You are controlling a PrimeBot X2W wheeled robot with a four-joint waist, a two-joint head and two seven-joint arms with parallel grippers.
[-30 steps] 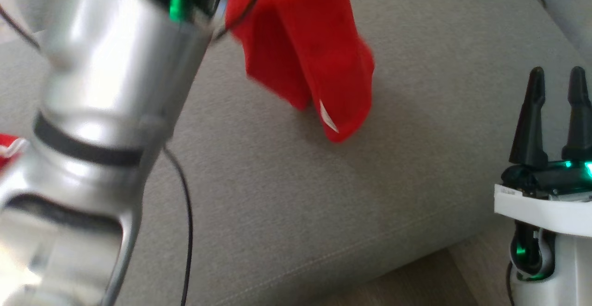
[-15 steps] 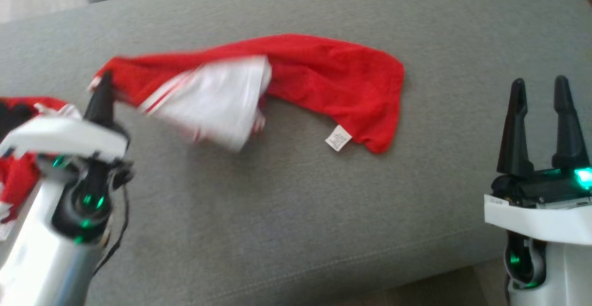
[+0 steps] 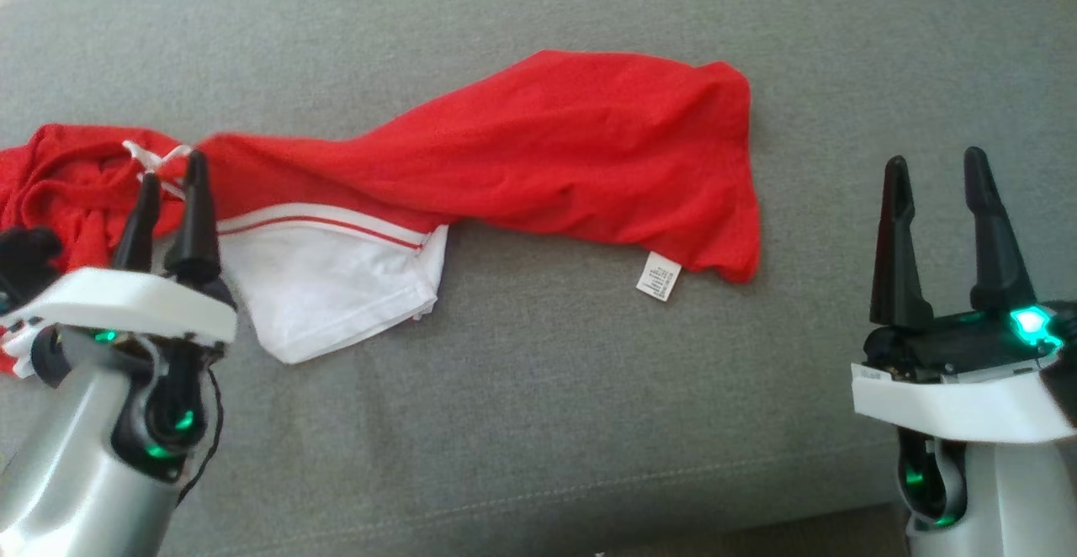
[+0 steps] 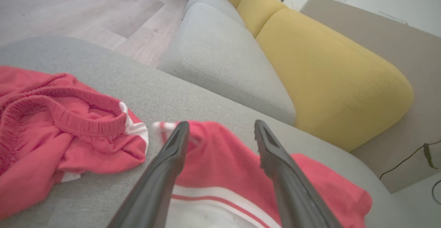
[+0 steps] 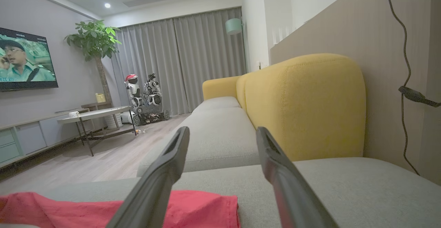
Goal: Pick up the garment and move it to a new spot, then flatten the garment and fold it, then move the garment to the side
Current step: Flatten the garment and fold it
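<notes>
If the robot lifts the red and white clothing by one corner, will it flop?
Probably floppy: the red garment lies in soft wrinkles on the grey cushion, so it would likely droop from a pinch. It looks thin, so it is likely light. Pushed, it would probably bunch up rather than slide, as its creases suggest.

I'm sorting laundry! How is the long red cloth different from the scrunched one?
The long red garment with a white panel lies stretched out; the scrunched red garment with a ribbed waistband sits bunched. The long one spreads wider than the scrunched one. Both are red with white trim.
</notes>
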